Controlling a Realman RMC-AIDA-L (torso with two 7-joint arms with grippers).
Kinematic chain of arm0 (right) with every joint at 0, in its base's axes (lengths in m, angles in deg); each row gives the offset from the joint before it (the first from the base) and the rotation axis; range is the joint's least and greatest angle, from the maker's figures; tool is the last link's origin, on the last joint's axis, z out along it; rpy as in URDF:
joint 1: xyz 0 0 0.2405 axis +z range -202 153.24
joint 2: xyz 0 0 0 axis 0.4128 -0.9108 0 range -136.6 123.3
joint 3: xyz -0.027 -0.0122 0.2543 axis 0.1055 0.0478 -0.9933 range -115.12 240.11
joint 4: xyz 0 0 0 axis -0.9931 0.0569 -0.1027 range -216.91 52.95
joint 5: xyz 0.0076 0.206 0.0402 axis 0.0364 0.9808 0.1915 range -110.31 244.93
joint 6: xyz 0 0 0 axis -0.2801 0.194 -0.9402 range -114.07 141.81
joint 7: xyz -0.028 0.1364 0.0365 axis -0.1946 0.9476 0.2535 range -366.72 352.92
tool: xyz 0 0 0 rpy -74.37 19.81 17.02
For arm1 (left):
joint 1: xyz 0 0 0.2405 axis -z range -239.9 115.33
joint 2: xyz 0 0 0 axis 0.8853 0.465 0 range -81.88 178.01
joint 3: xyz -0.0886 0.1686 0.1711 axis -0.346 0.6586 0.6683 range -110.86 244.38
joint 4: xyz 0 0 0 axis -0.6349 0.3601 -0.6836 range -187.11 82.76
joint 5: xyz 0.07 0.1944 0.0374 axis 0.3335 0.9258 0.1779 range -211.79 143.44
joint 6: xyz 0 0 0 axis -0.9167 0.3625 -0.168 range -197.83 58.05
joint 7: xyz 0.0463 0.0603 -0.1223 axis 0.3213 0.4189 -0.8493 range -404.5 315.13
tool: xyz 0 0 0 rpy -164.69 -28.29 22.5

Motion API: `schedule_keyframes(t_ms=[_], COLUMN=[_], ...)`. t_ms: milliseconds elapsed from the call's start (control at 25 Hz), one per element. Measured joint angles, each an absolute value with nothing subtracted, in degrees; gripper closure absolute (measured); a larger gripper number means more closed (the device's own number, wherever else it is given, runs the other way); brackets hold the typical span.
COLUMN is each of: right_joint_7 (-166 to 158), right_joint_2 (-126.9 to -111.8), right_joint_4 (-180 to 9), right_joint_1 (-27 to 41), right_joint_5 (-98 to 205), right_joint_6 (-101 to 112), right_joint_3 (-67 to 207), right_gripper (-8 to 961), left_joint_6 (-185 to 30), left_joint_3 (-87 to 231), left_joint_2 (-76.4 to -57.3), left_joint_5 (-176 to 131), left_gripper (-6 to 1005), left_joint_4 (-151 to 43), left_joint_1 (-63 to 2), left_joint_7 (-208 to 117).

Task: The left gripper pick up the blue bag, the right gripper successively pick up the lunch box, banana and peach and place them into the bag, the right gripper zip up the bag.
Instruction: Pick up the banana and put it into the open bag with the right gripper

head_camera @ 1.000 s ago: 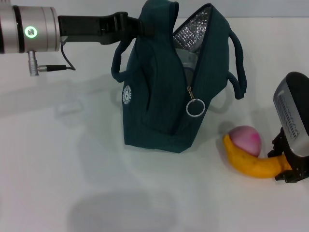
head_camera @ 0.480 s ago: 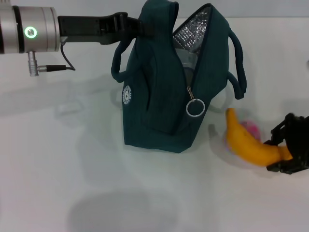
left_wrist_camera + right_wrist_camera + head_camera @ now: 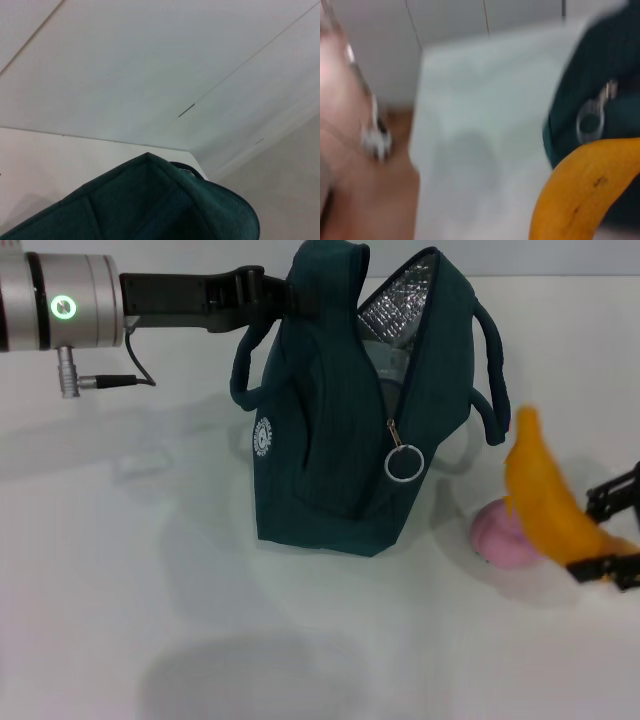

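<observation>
A plain white table spreads out below, and a pale panelled wall stands behind it.

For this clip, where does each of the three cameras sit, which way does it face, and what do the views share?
Head view: high on the robot, looking down at the table; shows the left gripper holding up the blue bag and the right gripper lifting the banana beside the peach.
Left wrist view: on the left arm, facing the wall over the blue bag's top; no arm visible.
Right wrist view: on the right arm, facing the bag; no arm visible.
Shared: banana and bag appear in head and right wrist views.
</observation>
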State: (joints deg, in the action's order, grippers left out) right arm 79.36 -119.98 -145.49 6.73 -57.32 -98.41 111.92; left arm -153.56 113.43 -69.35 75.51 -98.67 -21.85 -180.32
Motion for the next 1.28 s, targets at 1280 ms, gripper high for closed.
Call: schedule_keyframes(t_ms=[1280], right_joint_7=[27.90], right_joint_2=[-122.93], right_joint_4=[-88.31], right_joint_1=[14.58], right_joint_5=[-3.52], right_joint_6=[-98.06], right_joint_3=[108.77], right_gripper=[505], left_joint_6=[-153.64], left_joint_3=[113.43], left_joint_2=[-69.08], left_joint_5=[74.14], left_gripper=[953], left_joint_4=[-98.57], left_joint_1=[-22.80], left_joint_7=[-180.30])
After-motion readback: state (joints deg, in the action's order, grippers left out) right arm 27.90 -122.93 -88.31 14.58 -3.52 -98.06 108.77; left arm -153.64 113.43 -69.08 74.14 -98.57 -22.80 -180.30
